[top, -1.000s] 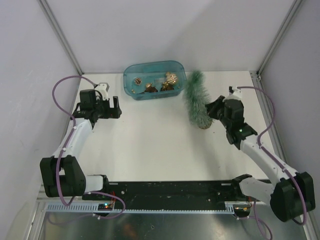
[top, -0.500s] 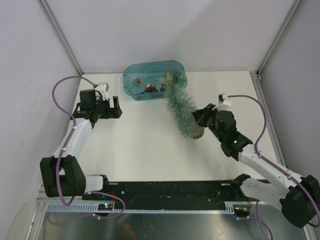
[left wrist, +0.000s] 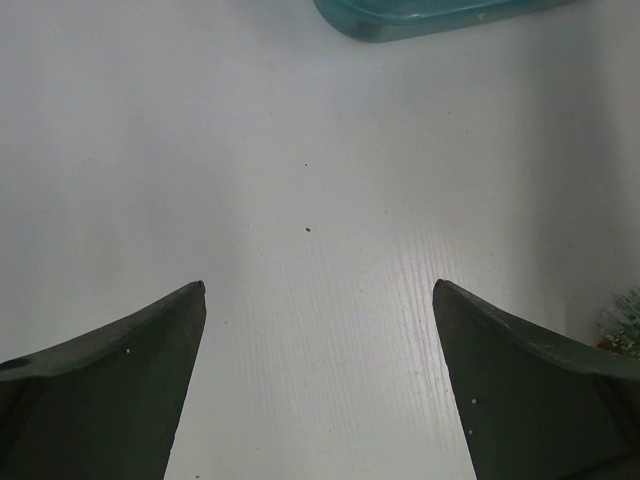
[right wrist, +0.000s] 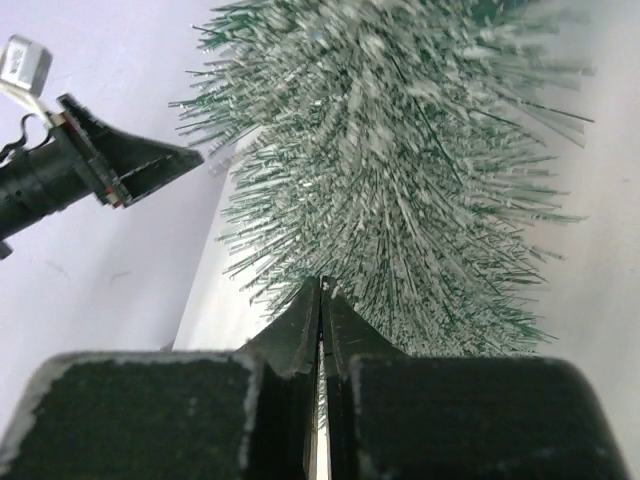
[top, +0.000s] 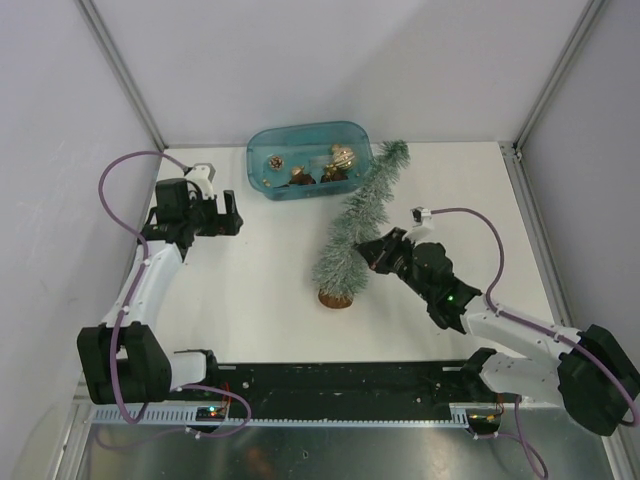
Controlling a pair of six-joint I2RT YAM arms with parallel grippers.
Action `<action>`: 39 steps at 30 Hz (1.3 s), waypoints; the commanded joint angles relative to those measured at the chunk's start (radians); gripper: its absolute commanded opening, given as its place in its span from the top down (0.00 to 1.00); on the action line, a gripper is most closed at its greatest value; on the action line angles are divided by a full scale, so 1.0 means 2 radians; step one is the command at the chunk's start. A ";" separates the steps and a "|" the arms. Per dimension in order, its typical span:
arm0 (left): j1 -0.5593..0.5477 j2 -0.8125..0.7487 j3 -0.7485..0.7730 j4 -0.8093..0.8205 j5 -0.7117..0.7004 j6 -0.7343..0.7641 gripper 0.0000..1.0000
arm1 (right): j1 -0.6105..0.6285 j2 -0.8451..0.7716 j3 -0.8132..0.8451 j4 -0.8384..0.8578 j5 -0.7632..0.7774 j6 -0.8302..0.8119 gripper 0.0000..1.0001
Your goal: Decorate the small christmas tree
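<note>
The small christmas tree (top: 355, 222) is frosted green with a round wood base (top: 335, 298). It leans with its tip toward the teal tub (top: 309, 160) and its base near the table's middle. My right gripper (top: 374, 250) is shut on its lower branches; in the right wrist view the fingers (right wrist: 322, 305) are pressed together in the bristles of the tree (right wrist: 400, 170). Gold and brown ornaments (top: 318, 168) lie in the tub. My left gripper (top: 228, 215) is open and empty at the left, over bare table (left wrist: 320, 290).
The tub's corner (left wrist: 440, 20) shows at the top of the left wrist view. White walls enclose the table on three sides. The black rail with the arm bases (top: 340, 380) runs along the near edge.
My right gripper has carried the tree left and toward the near edge, from the right of the tub to the table's middle. Its tilt has changed. The left arm has barely moved.
</note>
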 commanded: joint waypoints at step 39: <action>-0.018 -0.022 0.008 -0.004 0.002 -0.008 0.00 | 0.241 -0.238 -0.103 -0.150 0.245 -0.108 0.82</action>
